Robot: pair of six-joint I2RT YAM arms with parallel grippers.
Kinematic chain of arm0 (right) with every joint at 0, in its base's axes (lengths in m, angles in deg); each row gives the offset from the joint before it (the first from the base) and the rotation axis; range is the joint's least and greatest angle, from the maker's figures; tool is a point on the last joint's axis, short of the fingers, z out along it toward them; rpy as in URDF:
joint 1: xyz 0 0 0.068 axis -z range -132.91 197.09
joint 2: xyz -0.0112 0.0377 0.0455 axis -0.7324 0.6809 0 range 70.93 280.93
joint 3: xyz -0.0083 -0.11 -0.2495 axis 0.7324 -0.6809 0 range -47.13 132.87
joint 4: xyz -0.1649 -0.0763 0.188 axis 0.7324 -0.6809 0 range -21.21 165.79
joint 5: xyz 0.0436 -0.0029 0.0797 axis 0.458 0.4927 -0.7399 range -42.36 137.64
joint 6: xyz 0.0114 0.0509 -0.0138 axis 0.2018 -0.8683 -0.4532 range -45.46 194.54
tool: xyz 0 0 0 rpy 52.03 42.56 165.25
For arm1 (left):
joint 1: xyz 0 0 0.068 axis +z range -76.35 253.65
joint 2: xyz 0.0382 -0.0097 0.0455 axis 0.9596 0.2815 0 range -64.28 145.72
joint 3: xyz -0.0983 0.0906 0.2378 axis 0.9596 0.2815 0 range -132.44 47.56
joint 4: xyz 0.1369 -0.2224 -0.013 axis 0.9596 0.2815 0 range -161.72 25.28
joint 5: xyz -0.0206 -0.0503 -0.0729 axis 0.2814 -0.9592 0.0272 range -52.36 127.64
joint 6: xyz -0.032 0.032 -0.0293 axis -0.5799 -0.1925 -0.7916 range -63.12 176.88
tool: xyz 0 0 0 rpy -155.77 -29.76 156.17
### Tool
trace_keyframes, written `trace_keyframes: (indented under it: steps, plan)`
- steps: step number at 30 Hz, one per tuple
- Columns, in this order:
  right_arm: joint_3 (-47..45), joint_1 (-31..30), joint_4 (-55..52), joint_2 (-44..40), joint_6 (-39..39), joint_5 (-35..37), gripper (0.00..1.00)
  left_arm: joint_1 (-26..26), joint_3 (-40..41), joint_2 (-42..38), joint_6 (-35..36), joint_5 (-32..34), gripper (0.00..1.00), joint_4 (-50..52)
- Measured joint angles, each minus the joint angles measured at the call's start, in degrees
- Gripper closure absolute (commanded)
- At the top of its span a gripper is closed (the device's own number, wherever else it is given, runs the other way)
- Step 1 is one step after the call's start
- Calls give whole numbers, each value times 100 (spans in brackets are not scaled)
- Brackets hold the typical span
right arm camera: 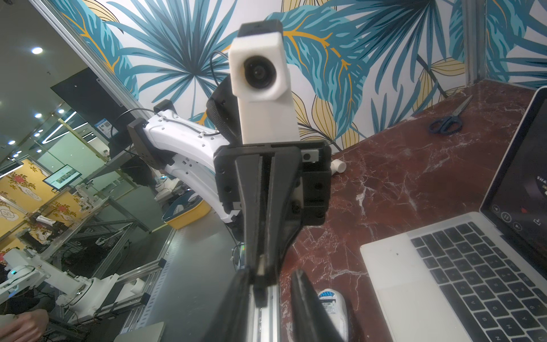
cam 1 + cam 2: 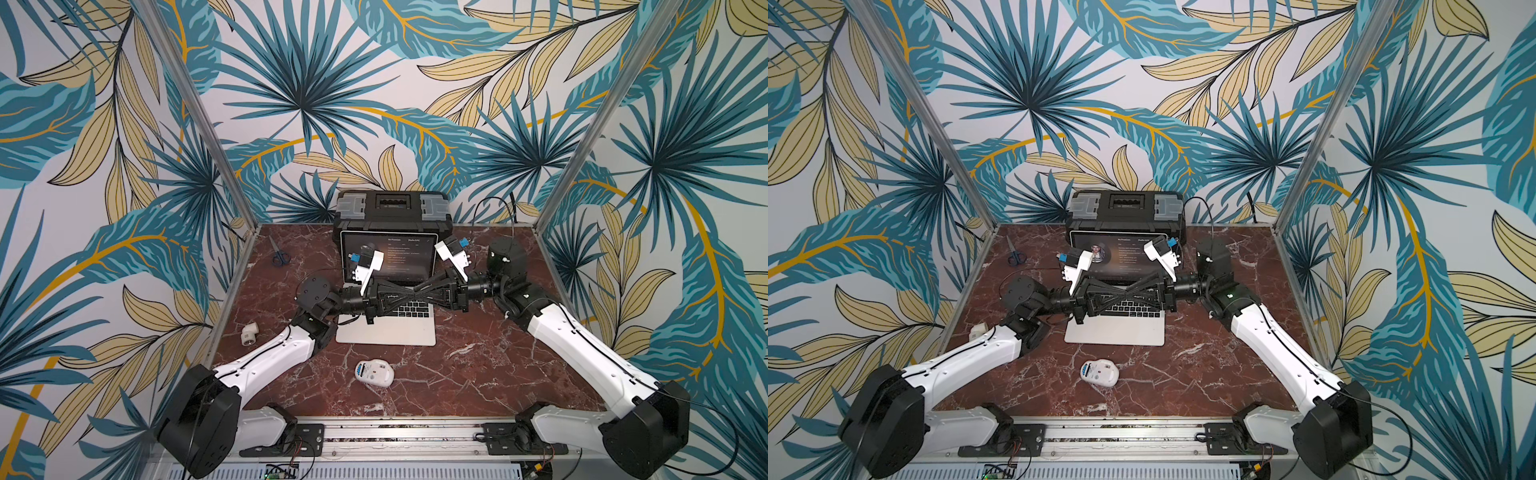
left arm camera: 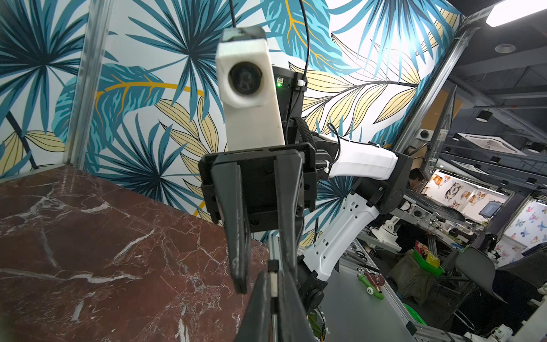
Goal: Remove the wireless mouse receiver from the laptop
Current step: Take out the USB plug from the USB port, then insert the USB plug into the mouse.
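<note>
Because the receiver (image 3: 274, 279) is a tiny, stiff stub that must weigh next to nothing, with sides that look slick, a loose pinch would likely let it slip or flick away. The best hold looks to be across its flat faces, on the end that sticks out. It is out of the laptop (image 2: 386, 332), in the air over the keyboard, pinched at the tips of the left gripper (image 1: 260, 271), whose jaws are pressed together on it. The right gripper (image 3: 263, 274) meets it tip to tip, jaws apart on either side of the stub with a gap showing — no grip that I can see.

Count:
- one receiver
- one laptop at the back middle of the worktop (image 2: 478, 374)
- one mouse (image 2: 374, 372), belly-up near the front edge
- one toolbox (image 2: 392, 208) behind the laptop
- one pair of scissors (image 2: 280, 255) toward the back left corner
- one white pipe elbow (image 2: 249, 333) by the left edge
- two grippers
</note>
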Motion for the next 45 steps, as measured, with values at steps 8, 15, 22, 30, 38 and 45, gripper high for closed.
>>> trace_keyframes:
  steps: [8, 15, 22, 30, 38, 45]
  plan:
    - [2, 20, 33, 0, -13, -105, 100, 9, 0, 0, -7, 26, 100, 13]
    - [2, 26, 57, 15, -24, -114, 100, 11, 0, 0, -4, 46, 100, 17]
    - [17, 42, 109, 81, -129, -136, 100, 15, 0, -11, 50, 114, 38, 42]
    - [79, 52, -205, 96, -7, 83, 100, 662, 542, -916, 168, 494, 20, 107]
    - [522, -273, -1982, 186, 1462, 1021, 100, 1231, 1233, -2109, 463, 1453, 29, 2133]
    - [525, -1502, -3425, 695, 2771, 2474, 100, 1368, 2656, -3060, -136, 2140, 30, 3915]
